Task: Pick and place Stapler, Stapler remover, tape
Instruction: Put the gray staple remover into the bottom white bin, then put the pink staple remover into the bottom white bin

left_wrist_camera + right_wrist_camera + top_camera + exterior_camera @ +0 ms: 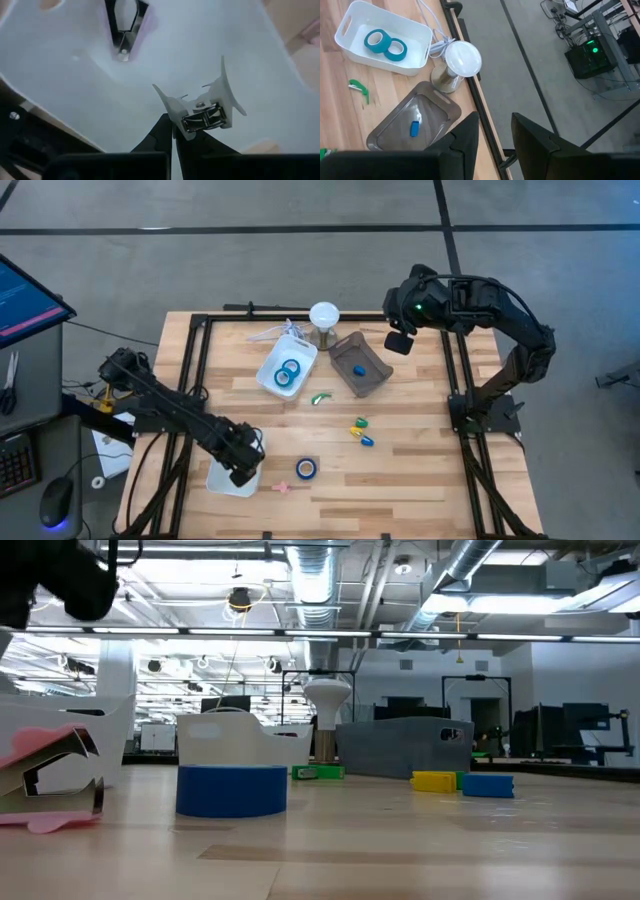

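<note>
My left gripper (243, 471) points down over a white bin (222, 481) at the table's near left and is shut on a white staple remover (202, 111). A pale purple staple remover (125, 27) lies on that bin's floor. A blue tape roll (306, 469) and a pink staple remover (283, 487) rest on the table beside the bin. Two more tape rolls (385, 44) lie in a white bin (287, 370) farther back. A blue stapler (414, 128) lies in the grey tray (358, 367). My right gripper (494, 131) hangs open, high over the far right. My left gripper pinches the white staple remover by the edge of one plastic wing (168, 111), right at its fingertips (162, 131). The fingers come from above, pointing down. The remover hangs clear above the bin's floor, its metal jaws (205, 119) beside the fingers.
An open green stapler and three small staplers, green, yellow and blue (362, 431), lie mid-table. A white lamp-like disc on a stand (324, 315) stands at the far edge with a white cable beside it. Black frame rails (195, 370) run along the table's sides.
</note>
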Controlling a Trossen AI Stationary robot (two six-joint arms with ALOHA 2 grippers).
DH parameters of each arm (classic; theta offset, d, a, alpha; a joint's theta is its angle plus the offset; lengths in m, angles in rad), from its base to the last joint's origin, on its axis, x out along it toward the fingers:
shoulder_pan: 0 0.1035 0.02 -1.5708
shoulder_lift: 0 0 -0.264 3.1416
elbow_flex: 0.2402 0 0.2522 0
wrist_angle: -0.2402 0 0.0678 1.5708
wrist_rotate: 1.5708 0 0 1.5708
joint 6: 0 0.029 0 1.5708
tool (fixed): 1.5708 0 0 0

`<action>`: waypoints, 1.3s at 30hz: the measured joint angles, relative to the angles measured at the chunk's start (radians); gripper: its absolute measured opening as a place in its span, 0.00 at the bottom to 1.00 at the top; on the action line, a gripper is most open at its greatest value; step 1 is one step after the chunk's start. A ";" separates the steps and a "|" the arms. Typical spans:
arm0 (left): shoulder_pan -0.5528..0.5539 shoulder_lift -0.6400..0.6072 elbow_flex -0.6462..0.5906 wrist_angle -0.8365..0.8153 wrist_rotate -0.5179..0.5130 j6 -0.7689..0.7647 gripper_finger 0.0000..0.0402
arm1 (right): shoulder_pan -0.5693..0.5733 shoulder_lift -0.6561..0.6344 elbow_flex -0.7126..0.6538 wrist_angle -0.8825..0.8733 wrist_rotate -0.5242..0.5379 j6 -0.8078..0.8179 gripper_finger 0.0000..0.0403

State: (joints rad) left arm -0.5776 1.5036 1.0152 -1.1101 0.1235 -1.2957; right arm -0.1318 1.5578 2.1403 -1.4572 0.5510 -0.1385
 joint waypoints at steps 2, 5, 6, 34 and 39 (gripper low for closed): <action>0.000 0.000 -0.030 0.039 0.001 -0.002 0.00 | 0.000 0.000 0.000 0.000 0.000 0.000 0.27; 0.000 0.000 -0.058 0.049 0.002 -0.006 0.00 | 0.000 0.000 0.000 0.000 0.000 0.000 0.27; 0.000 0.000 -0.072 0.056 0.004 -0.009 0.00 | 0.000 0.000 0.000 0.000 0.000 0.000 0.27; 0.086 -0.016 -0.181 0.176 0.215 -0.014 0.25 | 0.000 0.000 0.000 0.000 0.000 -0.001 0.27; 0.118 -0.057 -0.100 0.176 0.223 -0.011 0.20 | 0.000 0.000 0.000 -0.001 0.000 -0.002 0.27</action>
State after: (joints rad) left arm -0.4597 1.4467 0.9156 -0.9344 0.3460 -1.3066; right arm -0.1314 1.5578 2.1403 -1.4578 0.5507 -0.1402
